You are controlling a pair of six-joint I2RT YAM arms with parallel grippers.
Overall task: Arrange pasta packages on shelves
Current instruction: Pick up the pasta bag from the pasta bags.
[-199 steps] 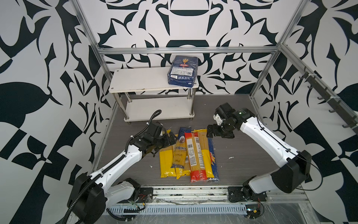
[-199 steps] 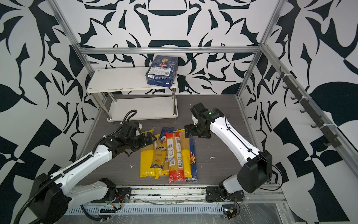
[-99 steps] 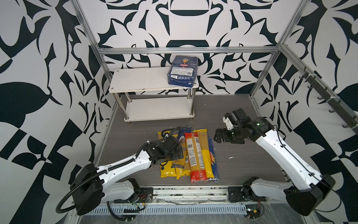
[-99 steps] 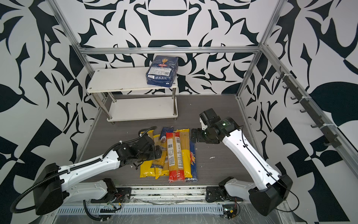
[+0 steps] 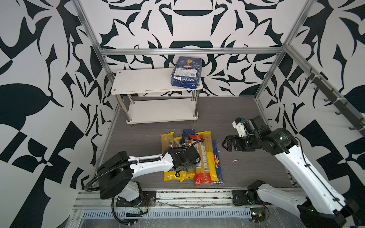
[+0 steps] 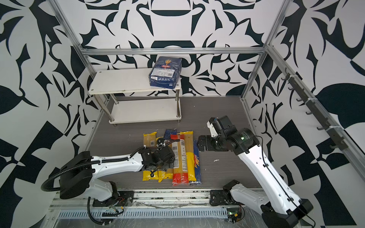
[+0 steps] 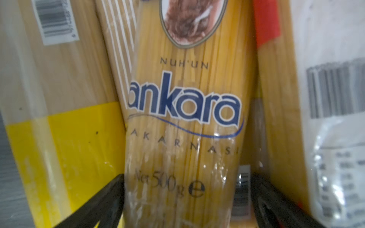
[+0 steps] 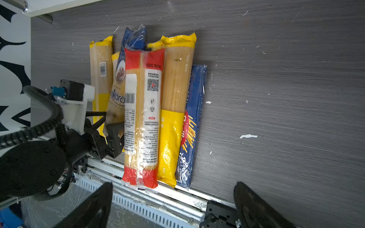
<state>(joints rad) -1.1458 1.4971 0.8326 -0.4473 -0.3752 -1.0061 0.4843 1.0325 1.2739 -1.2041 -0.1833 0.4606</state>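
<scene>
Several long pasta packages lie side by side on the grey floor in yellow, red and dark blue. A wider dark-blue Barilla bag sits on the right end of the shelves' top board. My left gripper is low over the pile and open. Its fingers stand either side of the yellow Ankara spaghetti pack. My right gripper hangs open to the right of the pile, holding nothing.
The lower shelf board is bare. Aluminium frame bars run behind and beside the rack. A metal rail marks the floor's front edge, just past the pack ends. Bare floor lies right of the pile.
My left arm swung from the pile's left side to over the packs and came down onto them. My right arm pulled back to the right. Both grippers stayed open.
</scene>
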